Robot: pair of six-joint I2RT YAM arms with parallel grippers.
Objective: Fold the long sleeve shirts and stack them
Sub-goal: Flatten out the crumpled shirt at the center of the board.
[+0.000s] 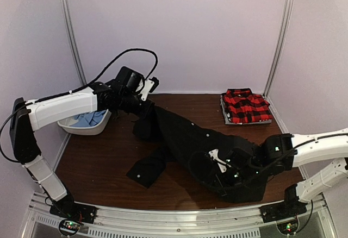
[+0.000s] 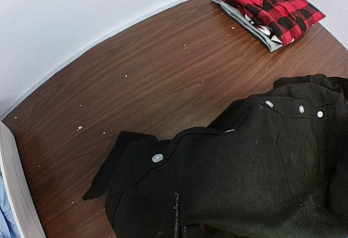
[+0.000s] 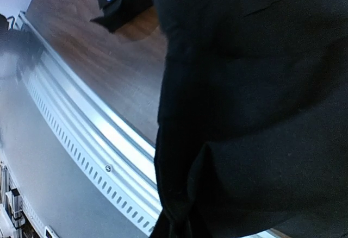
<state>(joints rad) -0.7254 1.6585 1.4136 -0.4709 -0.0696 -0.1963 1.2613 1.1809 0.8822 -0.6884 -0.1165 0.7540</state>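
Observation:
The black collared shirt (image 1: 190,140) with small white buttons is stretched across the table between both grippers. My left gripper (image 1: 145,109) is shut on its far left end, and the fingers hardly show in the left wrist view. My right gripper (image 1: 235,171) is shut on its near right end, and bunched cloth (image 3: 261,86) hides the jaws there. One sleeve cuff (image 1: 144,173) lies on the wood. The red-and-black plaid shirt (image 1: 247,106) lies folded at the back right and shows in the left wrist view (image 2: 272,1). The light blue shirt (image 1: 89,119) lies in a basin.
The white basin (image 1: 81,130) stands at the left edge of the table, under my left arm. A grey folded cloth (image 2: 244,22) lies under the plaid shirt. The metal rail (image 3: 98,135) runs along the table's near edge, close below my right gripper.

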